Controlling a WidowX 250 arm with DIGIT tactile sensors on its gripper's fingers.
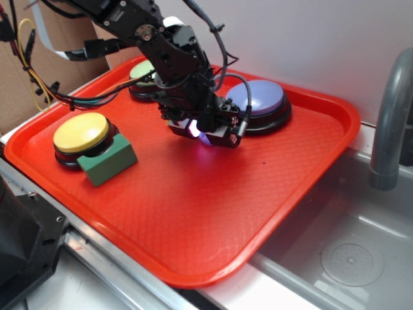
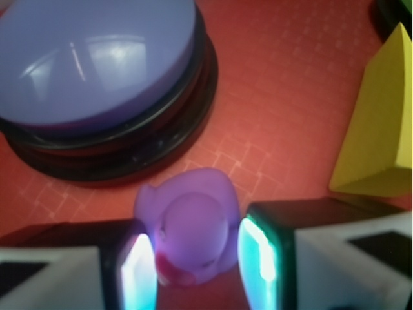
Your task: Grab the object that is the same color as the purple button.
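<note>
the gripper (image 2: 193, 271) is closed on the purple duck (image 2: 190, 226) near the tray's (image 1: 193, 213) far edge, and holding it off-centre may squeeze the rubber toy out sideways.

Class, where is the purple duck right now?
In the wrist view, the duck sits on the red tray between the pincer fingers, just in front of the purple button.

We see the tiny purple rubber duck (image 2: 192, 234) upright on the red tray, between the two glowing fingers of the pincer (image 2: 197, 268). Just beyond the pincer sits the purple button (image 2: 97, 61), its lavender dome on a black base.
</note>
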